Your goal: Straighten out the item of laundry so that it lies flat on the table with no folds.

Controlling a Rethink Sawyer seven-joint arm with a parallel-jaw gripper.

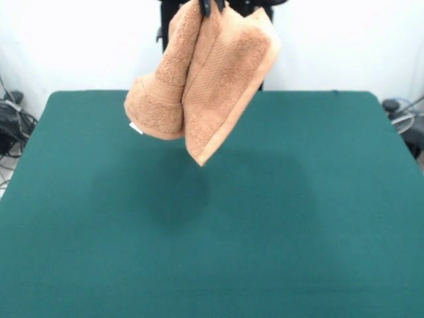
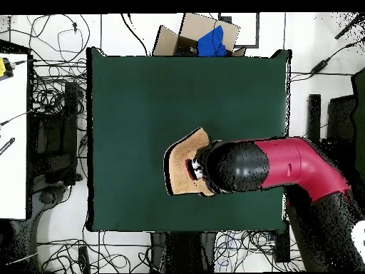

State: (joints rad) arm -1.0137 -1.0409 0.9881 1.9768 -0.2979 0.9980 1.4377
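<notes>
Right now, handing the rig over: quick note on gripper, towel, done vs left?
Gripper: at the front view's top edge, shut on the towel, gripping its upper end.
Towel: hanging in the air above the table, clear of the surface, bunched into two folded lobes; white tag at the lower left. Overhead, the arm covers most of it.
Done: towel lifted.
Left: lay it down and spread it flat, no folds.
</notes>
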